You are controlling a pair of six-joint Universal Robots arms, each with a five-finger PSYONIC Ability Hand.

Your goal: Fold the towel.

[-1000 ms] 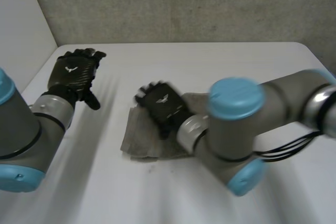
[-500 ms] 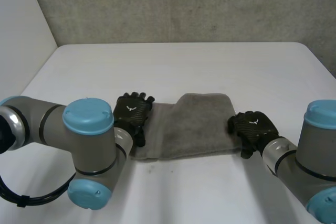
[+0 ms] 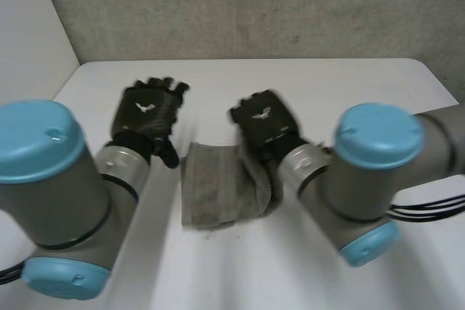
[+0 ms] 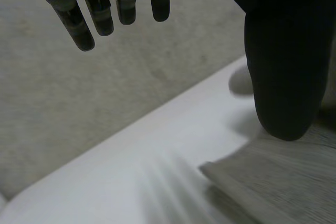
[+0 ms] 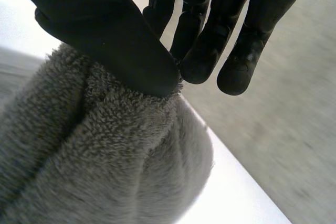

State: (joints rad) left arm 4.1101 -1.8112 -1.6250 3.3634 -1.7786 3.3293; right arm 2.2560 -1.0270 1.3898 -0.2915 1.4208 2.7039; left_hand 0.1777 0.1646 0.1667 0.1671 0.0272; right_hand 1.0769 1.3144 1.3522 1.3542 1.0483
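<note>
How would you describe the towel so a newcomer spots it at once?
On the white table, between the left hand and the right hand, lies the towel, a folded grey fluffy cloth. It is the only soft thing there, and the right hand pinches its edge.

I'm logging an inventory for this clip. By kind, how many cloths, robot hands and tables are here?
towel: 1
hands: 2 (left hand open beside the towel, right hand pinching it)
table: 1
Total: 4
</note>
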